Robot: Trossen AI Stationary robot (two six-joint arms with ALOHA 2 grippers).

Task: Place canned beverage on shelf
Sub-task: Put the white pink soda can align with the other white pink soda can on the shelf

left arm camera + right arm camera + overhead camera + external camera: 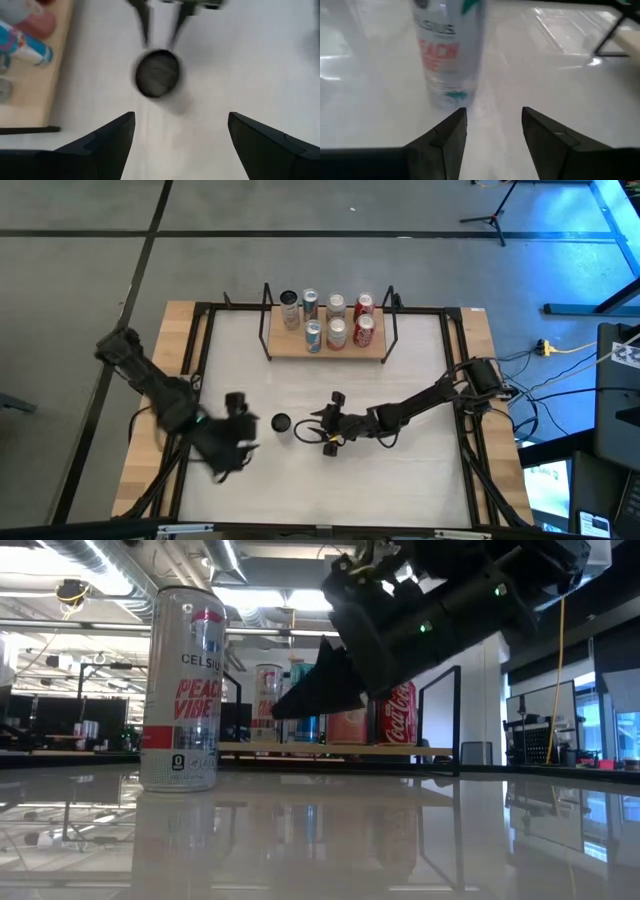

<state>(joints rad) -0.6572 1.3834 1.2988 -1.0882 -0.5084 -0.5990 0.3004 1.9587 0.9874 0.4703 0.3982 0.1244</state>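
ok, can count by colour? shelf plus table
Red cans, on the shelf: 2
Silver or white cans on the shelf: 3
Blue-marked cans on the shelf: 2
Celsius can standing on the table: 1
Total: 8 cans

A silver Celsius can (447, 55) with pink lettering and a teal mark near its base stands upright on the glossy white table (545, 80). The right hand (494, 131) sits low, near the can, its two dark fingers (445, 140) apart with bare table between them; the can is beyond the fingertips, not between them. A thin black rod (615, 31) crosses one far corner.
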